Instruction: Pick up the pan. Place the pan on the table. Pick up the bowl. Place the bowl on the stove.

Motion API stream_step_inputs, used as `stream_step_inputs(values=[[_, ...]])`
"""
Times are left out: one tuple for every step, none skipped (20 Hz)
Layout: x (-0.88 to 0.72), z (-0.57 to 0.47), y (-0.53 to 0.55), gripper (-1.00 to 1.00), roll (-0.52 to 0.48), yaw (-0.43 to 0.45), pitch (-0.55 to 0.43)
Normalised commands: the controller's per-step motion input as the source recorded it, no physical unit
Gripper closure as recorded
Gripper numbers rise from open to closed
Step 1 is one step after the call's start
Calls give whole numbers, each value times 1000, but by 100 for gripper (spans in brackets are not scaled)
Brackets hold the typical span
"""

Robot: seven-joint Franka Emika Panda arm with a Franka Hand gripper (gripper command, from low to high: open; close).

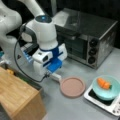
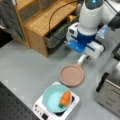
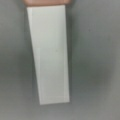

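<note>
The pinkish-brown pan (image 1: 72,87) (image 2: 71,75) lies flat on the grey table (image 1: 65,107) (image 2: 27,67) in both front views. Its white handle (image 1: 55,76) (image 2: 81,60) (image 3: 48,55) points toward the arm. My gripper (image 1: 50,73) (image 2: 86,57) hangs low right over that handle's end. The handle fills the wrist view, with a strip of the pan's rim at the top and none of my fingers in sight. The light-teal bowl (image 1: 106,88) (image 2: 55,97) sits on the white stove (image 1: 112,106) (image 2: 40,110) with an orange carrot (image 1: 103,83) (image 2: 65,98) inside it.
A steel toaster oven (image 1: 87,37) (image 2: 110,97) stands behind the pan. A light wooden box (image 1: 17,95) (image 2: 42,20) stands beside the arm, with a dark tray of small items next to it.
</note>
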Motion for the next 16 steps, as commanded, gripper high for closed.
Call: stream_step_inputs(values=[[-37,-262,-79,-100,-153,229,-153],[-22,-308,-54,-100,-178,219,-155],[-7,-363,-23,-100,-190,208,-157],[4,-418,9,-100,-189,192,-165],[3,-429,30,-100,-184,175,-161],[0,-435,48,-100,-175,152,-164],[0,-426,64,-100,-167,133,-162],[-6,-388,74,-100,-162,118,-156],[-12,-357,81,-100,-158,109,-145],[-20,-324,86,-100,-153,104,-133],[-32,-275,88,-100,-147,101,-122],[-51,-234,88,-100,-137,100,-113],[-66,-195,89,-100,-125,98,-107],[-81,-165,93,-100,-120,96,-99],[-94,-147,93,-100,-110,97,-99],[-106,-143,91,-100,-101,102,-107]])
